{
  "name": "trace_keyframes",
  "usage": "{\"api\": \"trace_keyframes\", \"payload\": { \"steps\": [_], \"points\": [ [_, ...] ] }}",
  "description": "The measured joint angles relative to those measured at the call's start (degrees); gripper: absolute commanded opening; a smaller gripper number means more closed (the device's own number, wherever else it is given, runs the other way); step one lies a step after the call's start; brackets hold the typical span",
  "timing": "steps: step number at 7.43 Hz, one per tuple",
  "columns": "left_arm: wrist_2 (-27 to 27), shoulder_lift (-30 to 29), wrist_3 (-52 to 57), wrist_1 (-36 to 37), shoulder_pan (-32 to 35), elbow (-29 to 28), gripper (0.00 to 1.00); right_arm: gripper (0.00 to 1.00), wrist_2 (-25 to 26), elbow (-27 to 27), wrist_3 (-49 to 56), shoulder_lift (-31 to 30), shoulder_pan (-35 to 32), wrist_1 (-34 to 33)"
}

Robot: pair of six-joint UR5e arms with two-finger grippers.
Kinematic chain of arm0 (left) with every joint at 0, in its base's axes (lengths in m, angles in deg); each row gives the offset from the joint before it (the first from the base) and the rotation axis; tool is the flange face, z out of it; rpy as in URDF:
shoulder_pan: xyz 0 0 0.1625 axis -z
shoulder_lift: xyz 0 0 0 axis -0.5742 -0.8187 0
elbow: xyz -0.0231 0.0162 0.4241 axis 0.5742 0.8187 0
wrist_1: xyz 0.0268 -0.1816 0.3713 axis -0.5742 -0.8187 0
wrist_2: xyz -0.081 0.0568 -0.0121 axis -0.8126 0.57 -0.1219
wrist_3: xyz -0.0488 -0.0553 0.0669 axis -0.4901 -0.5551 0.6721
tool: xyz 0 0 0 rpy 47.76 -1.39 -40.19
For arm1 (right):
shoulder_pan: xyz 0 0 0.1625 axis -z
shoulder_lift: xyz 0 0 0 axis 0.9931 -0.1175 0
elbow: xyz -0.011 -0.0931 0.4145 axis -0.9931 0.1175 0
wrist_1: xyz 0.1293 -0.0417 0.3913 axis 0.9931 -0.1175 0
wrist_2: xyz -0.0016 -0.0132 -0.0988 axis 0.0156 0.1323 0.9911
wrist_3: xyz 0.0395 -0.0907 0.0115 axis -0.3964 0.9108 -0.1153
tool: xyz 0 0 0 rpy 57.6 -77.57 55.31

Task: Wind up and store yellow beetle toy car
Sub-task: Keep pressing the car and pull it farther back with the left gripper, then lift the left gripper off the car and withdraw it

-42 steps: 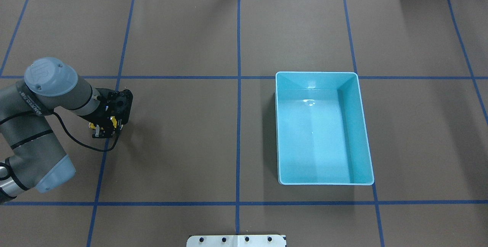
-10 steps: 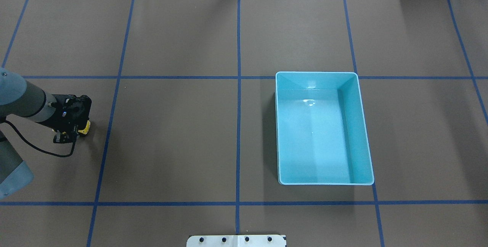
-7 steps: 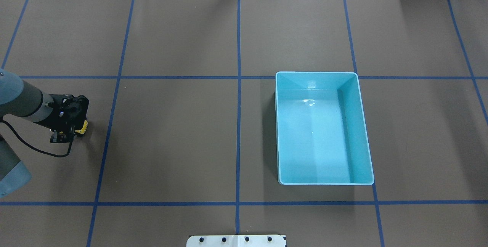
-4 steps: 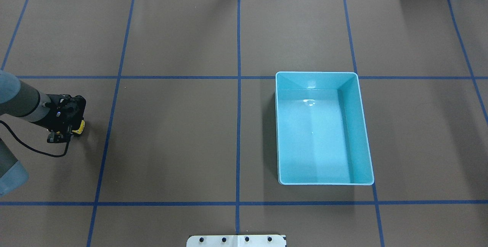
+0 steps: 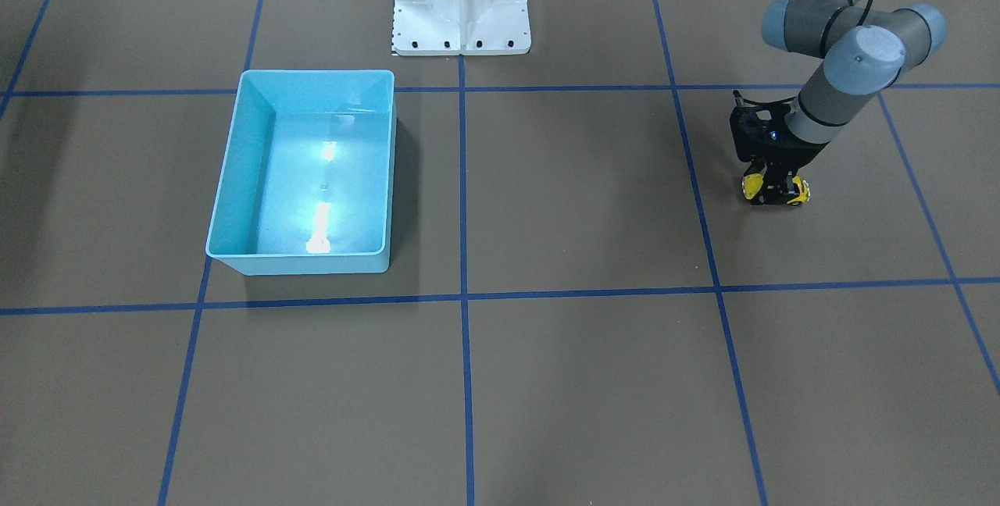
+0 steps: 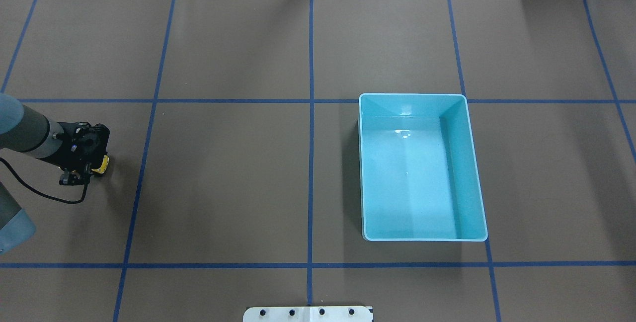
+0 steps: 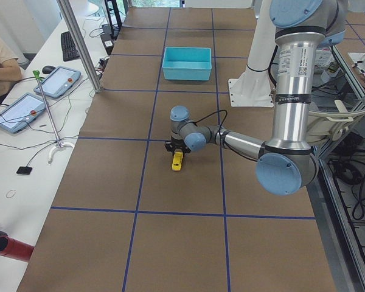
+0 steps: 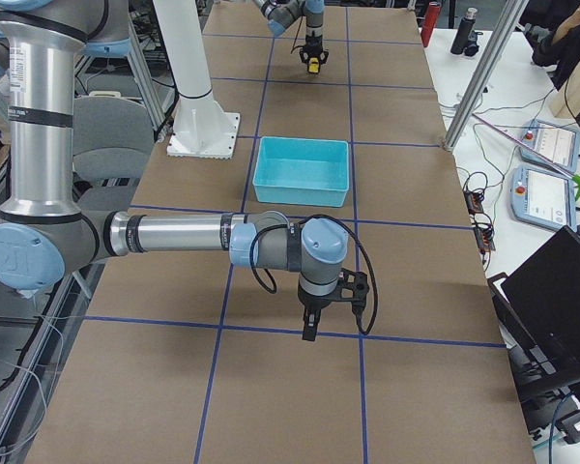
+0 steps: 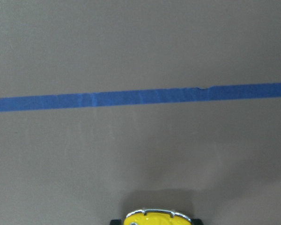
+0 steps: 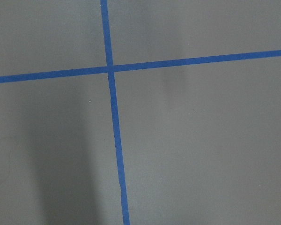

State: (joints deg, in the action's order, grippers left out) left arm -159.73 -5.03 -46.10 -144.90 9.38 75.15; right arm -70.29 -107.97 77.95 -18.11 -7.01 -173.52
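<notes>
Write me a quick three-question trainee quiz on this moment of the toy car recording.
1. True or false: the yellow beetle toy car lies inside the light blue bin.
2. Where is the left gripper? A: over the bin. B: down at the car, a finger on either side of it. C: parked beside the robot's base.
3. Fill in: in the left wrist view, the tape line ahead of the car is coloured ____.
Key: 1 false, the car sits on the table, well apart from the bin. 2 B. 3 blue.
</notes>
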Motion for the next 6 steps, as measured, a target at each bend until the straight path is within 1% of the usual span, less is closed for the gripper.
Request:
{"api": "trace_keyframes", "payload": {
  "steps": [6],
  "points": [
    [0.0,0.0,0.0,-0.1,0.6,0.1,1.0,1.0,0.0,0.0,0.0,0.0,0.0,0.0]
  ]
}}
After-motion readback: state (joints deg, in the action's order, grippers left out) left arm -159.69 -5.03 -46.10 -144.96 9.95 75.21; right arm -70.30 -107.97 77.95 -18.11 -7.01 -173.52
